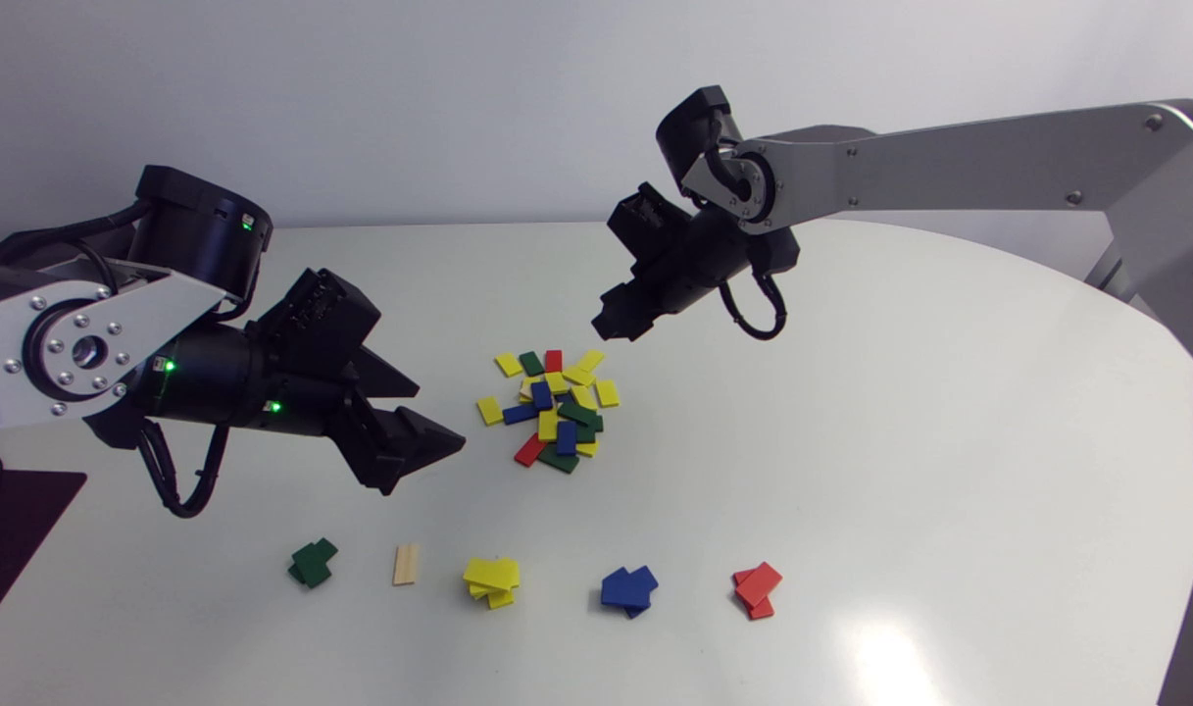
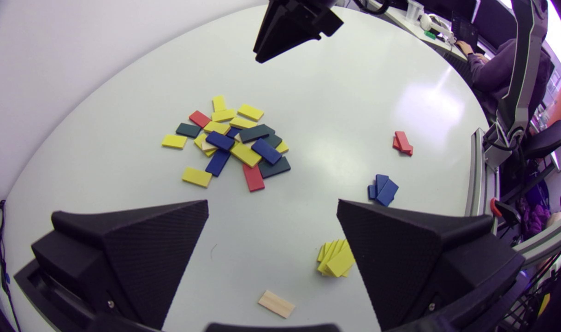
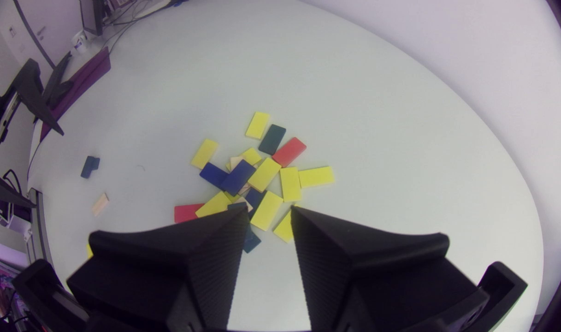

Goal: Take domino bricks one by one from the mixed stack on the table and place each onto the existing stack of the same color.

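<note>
The mixed pile [image 1: 552, 407] of yellow, blue, green and red dominoes lies mid-table. Along the front edge sit a green stack [image 1: 312, 564], a single wooden brick [image 1: 406, 564], a yellow stack [image 1: 492, 580], a blue stack [image 1: 628, 590] and a red stack [image 1: 757, 589]. My left gripper [image 1: 429, 422] hovers left of the pile, open wide and empty; its own view has the pile [image 2: 234, 143] ahead of the gripper [image 2: 273, 205]. My right gripper [image 1: 616, 319] hangs above the pile's far side, open by a narrow gap with nothing in it [image 3: 269, 212], the pile [image 3: 257, 180] just ahead.
The white round table [image 1: 900, 441] has bare surface to the right of the pile and between pile and stacks. A dark mat [image 1: 18, 520] lies at the left edge. My right gripper's fingers [image 2: 280, 32] appear beyond the pile in the left wrist view.
</note>
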